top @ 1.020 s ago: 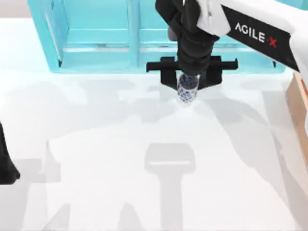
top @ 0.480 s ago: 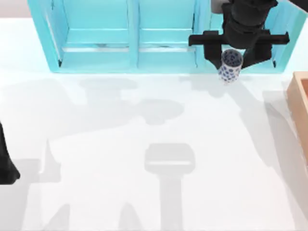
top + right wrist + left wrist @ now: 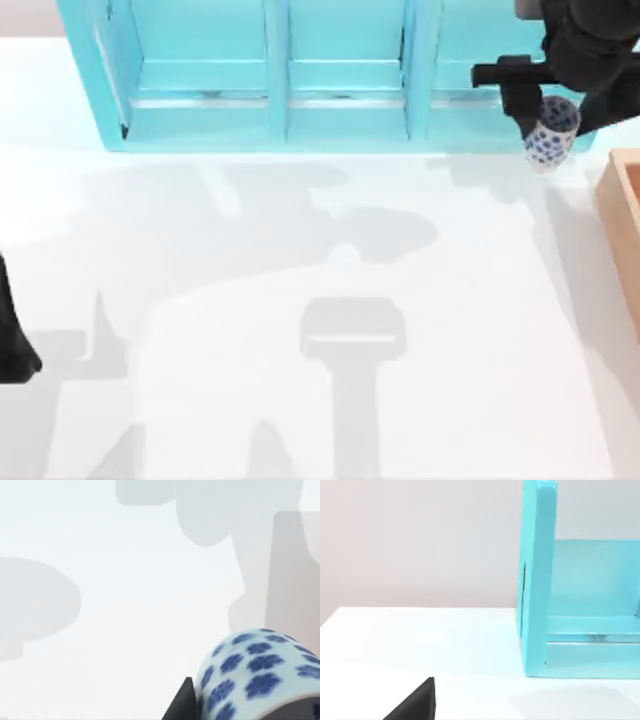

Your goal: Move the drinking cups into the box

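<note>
My right pincer [image 3: 556,112] is pinching a drinking cup [image 3: 551,134] from both sides, carried in the air at the far right of the tabletop [image 3: 300,330], in front of the turquoise cabinet [image 3: 300,80] and just short of the box [image 3: 622,215] at the right edge; the cup hangs tilted, its greyish mouth turned partly up toward the overhead camera.

What worries me is that tilt — a smooth cylinder held by two flat fingers can swivel between them, and if it rolls further it may slide out before I am over the box; I judge the glossy, porcelain-look wall gives little friction. A second risk is the box's near wall; if I travel too low the cup's base could knock its rim and be pushed from my hold. The cabinet's front is close behind, so a wide swing could clip it.

In my right wrist view the cup [image 3: 260,675] is rounded, white with blue flower blots. The box shows flat, wood-coloured walls, orange-brown, with a paler rim; the cabinet is hard-edged, shelved and divided by upright panels; the tabletop is plain matte white.

My left arm [image 3: 12,330] rests parked at the left edge.
</note>
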